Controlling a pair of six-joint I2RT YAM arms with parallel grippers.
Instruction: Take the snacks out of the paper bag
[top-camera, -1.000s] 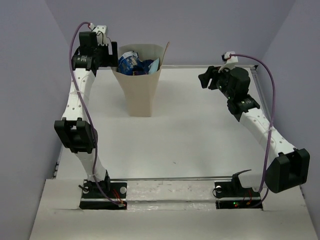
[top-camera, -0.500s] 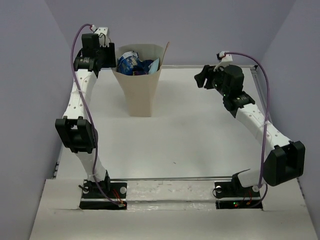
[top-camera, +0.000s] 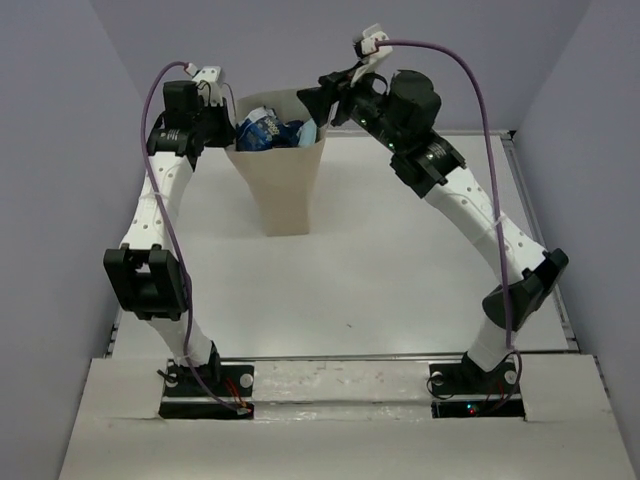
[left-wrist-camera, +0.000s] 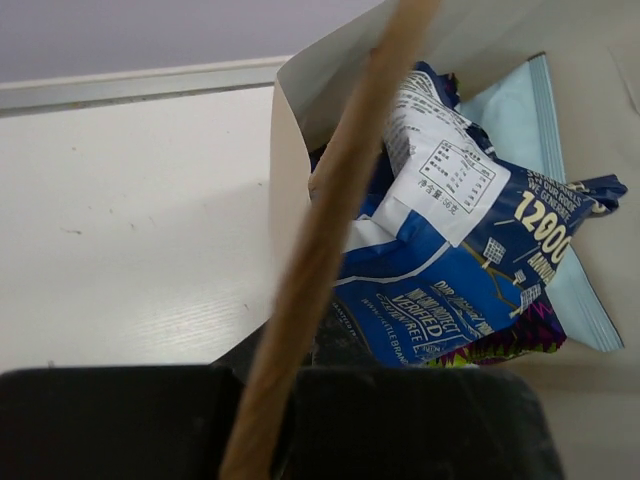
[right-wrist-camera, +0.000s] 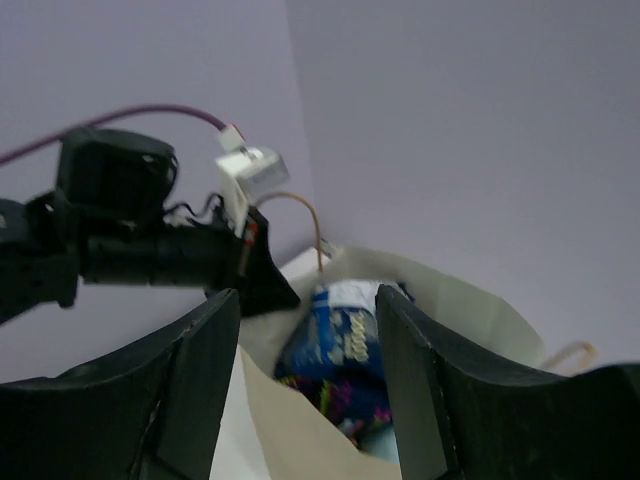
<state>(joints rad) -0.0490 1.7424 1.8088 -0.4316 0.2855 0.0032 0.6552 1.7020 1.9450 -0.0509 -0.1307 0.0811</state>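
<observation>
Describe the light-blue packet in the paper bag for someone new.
Find the tan paper bag at the table's far left. In its open top, the light-blue packet sits on the right: plain and pale, unlike the dark blue printed packet beside it.

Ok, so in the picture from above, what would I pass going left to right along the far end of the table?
left gripper → paper bag → right gripper

White table (top-camera: 380, 270), lavender walls (top-camera: 420, 40)
</observation>
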